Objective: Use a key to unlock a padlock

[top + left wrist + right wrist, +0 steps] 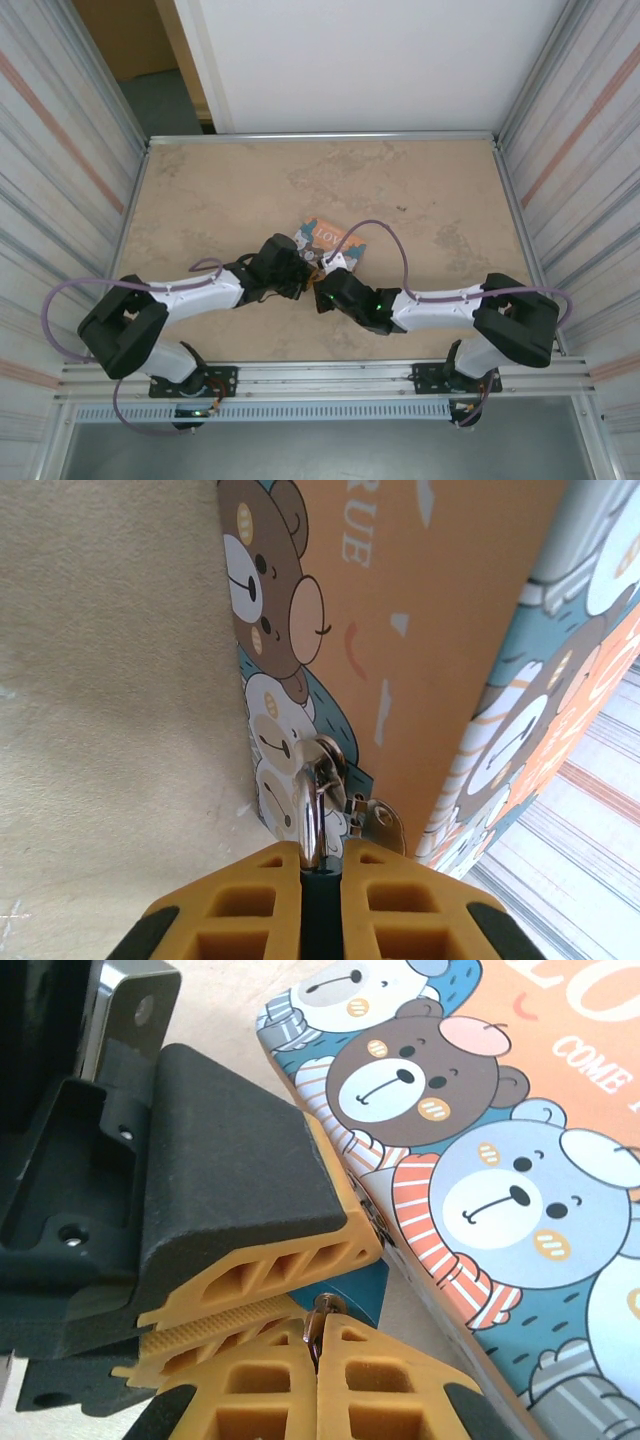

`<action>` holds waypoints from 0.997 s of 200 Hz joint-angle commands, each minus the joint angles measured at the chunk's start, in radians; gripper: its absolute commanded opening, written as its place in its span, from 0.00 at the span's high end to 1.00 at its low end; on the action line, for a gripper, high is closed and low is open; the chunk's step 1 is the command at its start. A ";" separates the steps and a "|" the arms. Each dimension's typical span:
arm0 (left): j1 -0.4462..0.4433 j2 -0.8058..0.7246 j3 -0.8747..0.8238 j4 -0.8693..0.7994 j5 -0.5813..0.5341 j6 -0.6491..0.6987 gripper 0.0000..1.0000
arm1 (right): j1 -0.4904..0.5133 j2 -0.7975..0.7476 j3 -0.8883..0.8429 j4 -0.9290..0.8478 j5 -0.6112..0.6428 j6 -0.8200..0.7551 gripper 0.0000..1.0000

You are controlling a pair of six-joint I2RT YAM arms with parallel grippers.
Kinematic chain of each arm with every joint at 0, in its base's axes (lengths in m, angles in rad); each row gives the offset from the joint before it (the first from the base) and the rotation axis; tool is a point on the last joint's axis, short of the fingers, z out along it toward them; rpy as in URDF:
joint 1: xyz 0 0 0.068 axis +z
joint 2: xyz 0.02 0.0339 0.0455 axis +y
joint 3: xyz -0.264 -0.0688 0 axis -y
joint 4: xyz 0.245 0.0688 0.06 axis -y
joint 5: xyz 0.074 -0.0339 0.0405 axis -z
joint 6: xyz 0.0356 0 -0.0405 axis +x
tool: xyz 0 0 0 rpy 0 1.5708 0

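My left gripper (322,858) is shut on the padlock (322,920), whose dark blue body is squeezed between the yellow fingers. Its silvery shackle (312,805) runs through the latch of the orange bear tin (450,630). In the right wrist view, my right gripper (318,1335) is shut on the key (321,1316). The key's dark tip sits at the padlock's blue underside (367,1290), just below the left gripper's fingers (250,1260). From above, both grippers (300,270) (322,290) meet at the tin's near long side.
The tin (500,1160) lies flat on the tan table (230,190), mid-table. Metal rails and corrugated walls (60,170) close in the table's sides. Purple cables (385,232) arc over both arms.
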 commanded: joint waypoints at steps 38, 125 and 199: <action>-0.040 0.002 -0.008 0.040 0.063 0.005 1.00 | -0.023 0.025 0.039 -0.046 0.061 0.138 1.00; -0.019 -0.077 0.027 -0.157 -0.061 0.165 0.59 | -0.032 0.011 -0.013 -0.044 0.079 0.254 1.00; -0.003 -0.204 0.152 -0.462 -0.329 0.465 0.43 | -0.107 -0.068 -0.131 -0.002 0.000 0.385 1.00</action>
